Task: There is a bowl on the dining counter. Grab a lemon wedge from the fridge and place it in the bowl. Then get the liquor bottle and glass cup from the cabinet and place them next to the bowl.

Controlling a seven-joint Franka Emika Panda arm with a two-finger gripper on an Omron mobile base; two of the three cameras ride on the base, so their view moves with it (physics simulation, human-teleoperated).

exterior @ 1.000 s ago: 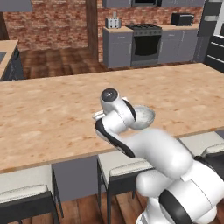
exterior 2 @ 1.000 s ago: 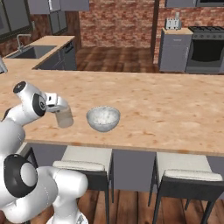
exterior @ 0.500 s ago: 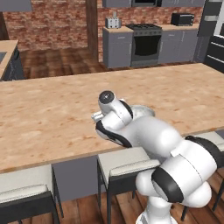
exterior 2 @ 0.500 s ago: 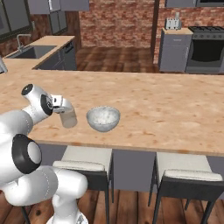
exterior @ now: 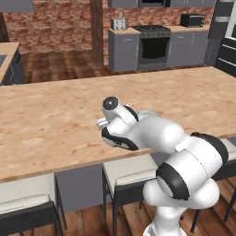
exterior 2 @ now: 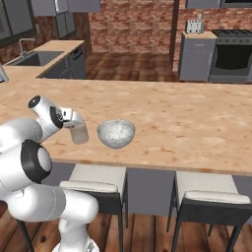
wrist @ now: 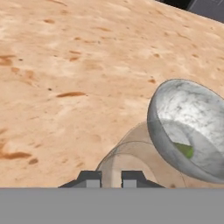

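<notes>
Hand view: the glass cup point(wrist: 131, 159), rigid, smooth and breakable, is gripped at its rim by the nearly closed tool point(wrist: 111, 178), beside the bowl point(wrist: 188, 131) on the bench point(wrist: 65, 65).

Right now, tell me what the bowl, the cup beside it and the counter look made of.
Round speckled grey-white bowl: looks like glazed stoneware, mottled and glossy. Short see-through tumbler: probably glass, since the counter shows through it. Long dining counter: light wood, grain streaks, matte.
</notes>
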